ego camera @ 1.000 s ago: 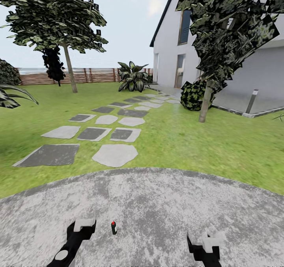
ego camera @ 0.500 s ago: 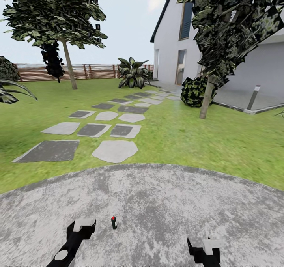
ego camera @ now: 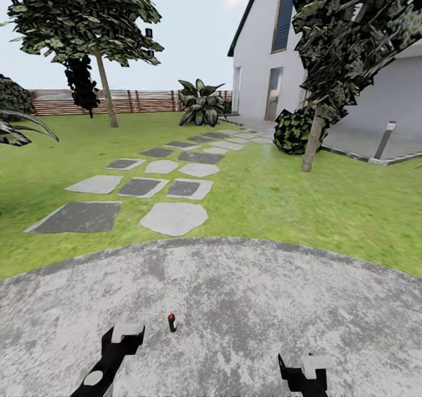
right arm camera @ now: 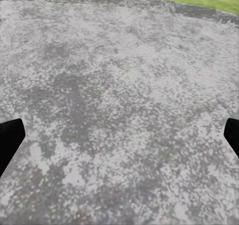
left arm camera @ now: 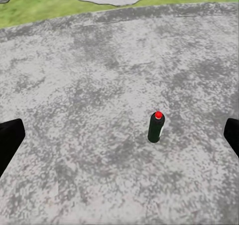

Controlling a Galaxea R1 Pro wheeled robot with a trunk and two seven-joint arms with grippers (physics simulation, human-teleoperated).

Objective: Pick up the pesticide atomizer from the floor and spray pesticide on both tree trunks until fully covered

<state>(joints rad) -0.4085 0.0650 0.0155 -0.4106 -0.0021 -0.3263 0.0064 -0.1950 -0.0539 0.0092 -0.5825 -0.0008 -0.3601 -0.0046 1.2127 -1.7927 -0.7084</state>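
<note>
The pesticide atomizer (ego camera: 172, 322), a tiny dark bottle with a red top, stands upright on the mottled grey paved floor (ego camera: 246, 297), just ahead and right of my left gripper (ego camera: 125, 333). In the left wrist view the atomizer (left arm camera: 156, 127) stands ahead between the wide-apart black fingertips (left arm camera: 10, 141), nearer the far one; the left gripper (left arm camera: 119, 140) is open and empty. My right gripper (ego camera: 307, 364) hangs over bare paving, open (right arm camera: 119, 137). One tree trunk (ego camera: 107, 99) rises far left by the fence, the other tree trunk (ego camera: 313, 146) right, near the house.
Grey stepping stones (ego camera: 174, 217) lead across the lawn (ego camera: 305, 203) toward the white house (ego camera: 258, 63). A red-brown fence (ego camera: 146, 101) closes the back. A palm-like plant (ego camera: 202, 101), a dark bush (ego camera: 293, 130) and a grey bollard lamp (ego camera: 384, 140) stand near the house.
The whole head view has shifted, so the camera moved; the atomizer now sits slightly higher in the picture. Both arms hold the same place in view.
</note>
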